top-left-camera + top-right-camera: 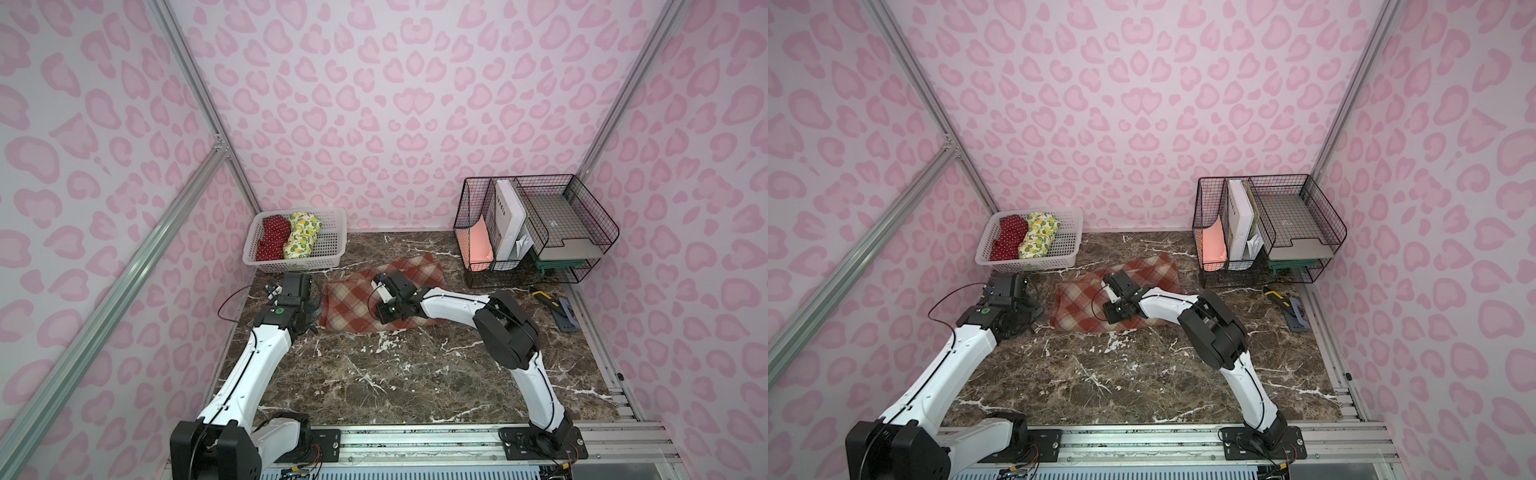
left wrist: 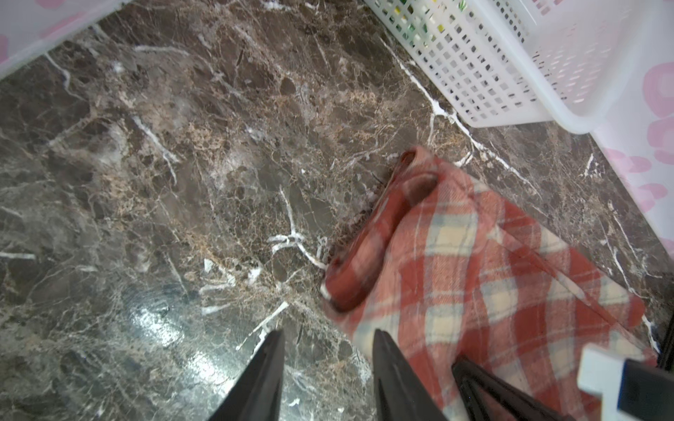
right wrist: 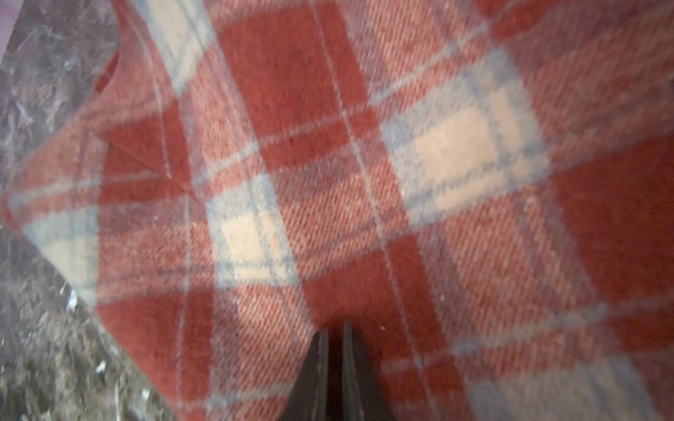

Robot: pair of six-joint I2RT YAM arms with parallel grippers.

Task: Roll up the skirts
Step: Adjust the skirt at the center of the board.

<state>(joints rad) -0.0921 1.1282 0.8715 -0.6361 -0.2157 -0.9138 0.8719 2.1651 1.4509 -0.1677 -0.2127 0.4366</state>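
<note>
In both top views the plaid skirt (image 1: 349, 305) (image 1: 1077, 307), thick, rust-orange and cream, is seen lying folded flat on the marble table (image 1: 415, 374). It is near the white basket (image 1: 299, 264), in which the red dotted skirt (image 1: 274, 237) and the lemon skirt (image 1: 302, 235) lie bundled side by side. How the jaws stand cannot be told there. In the left wrist view the folded-over end of the plaid cloth is shown with its thick looped layers, which the top views do not resolve. The left gripper (image 2: 328, 335) is seen there with jaws well apart over bare marble just beside that end, and nothing is held. In the right wrist view the twill weave is shown close up, and the right gripper (image 3: 335, 328) is seen with jaws drawn nearly together, the tips at the flat plaid cloth, nothing pinched yet.
</note>
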